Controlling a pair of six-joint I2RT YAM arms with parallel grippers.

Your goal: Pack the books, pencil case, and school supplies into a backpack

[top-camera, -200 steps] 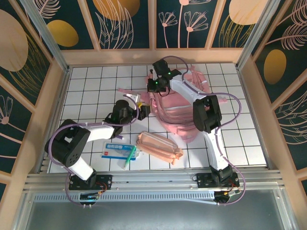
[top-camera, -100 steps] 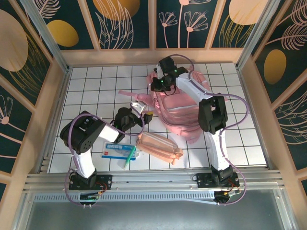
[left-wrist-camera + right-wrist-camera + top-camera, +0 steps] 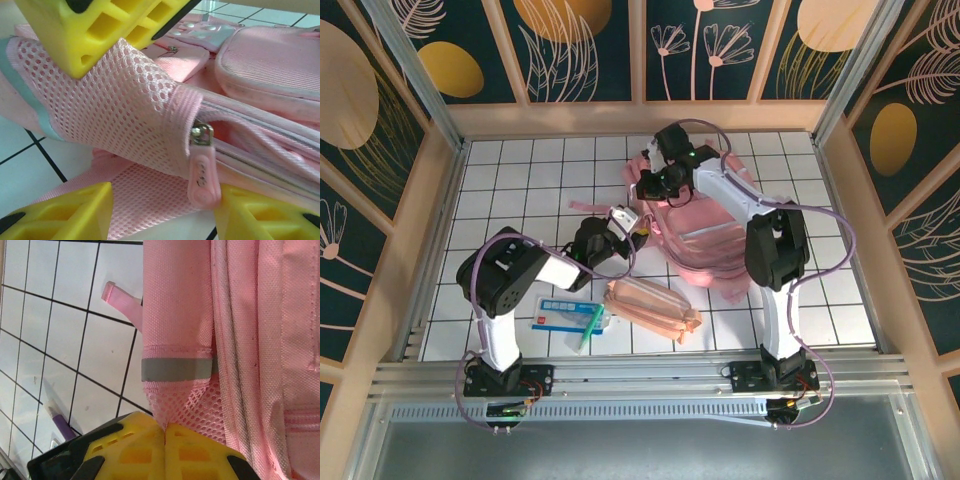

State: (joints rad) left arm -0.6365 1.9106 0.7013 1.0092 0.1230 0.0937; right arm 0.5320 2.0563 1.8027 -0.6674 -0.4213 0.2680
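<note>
The glossy pink backpack (image 3: 710,235) lies at the table's middle right. My right gripper (image 3: 652,184) is shut on the mesh side pocket (image 3: 200,405) at the bag's upper left corner, its gripper (image 3: 165,431) pinching the netting. My left gripper (image 3: 628,224) stands open at the bag's left edge. In the left wrist view that gripper (image 3: 162,212) has the pink zipper pull (image 3: 202,172) hanging between its fingers, close to the right fingertip (image 3: 260,215). The peach pencil case (image 3: 652,308) and the school supplies, a white-and-blue packet (image 3: 558,313) and green pen (image 3: 590,326), lie near the front. The books are out of view.
A loose pink strap (image 3: 590,207) trails left of the bag across the white tiles. Wooden walls (image 3: 440,200) fence the table on three sides. The right arm's yellow fingers (image 3: 105,30) hold the mesh just above my left gripper.
My left gripper has moved right, up to the backpack's edge, and narrowed a little. The right gripper has lifted the bag's corner a little.
</note>
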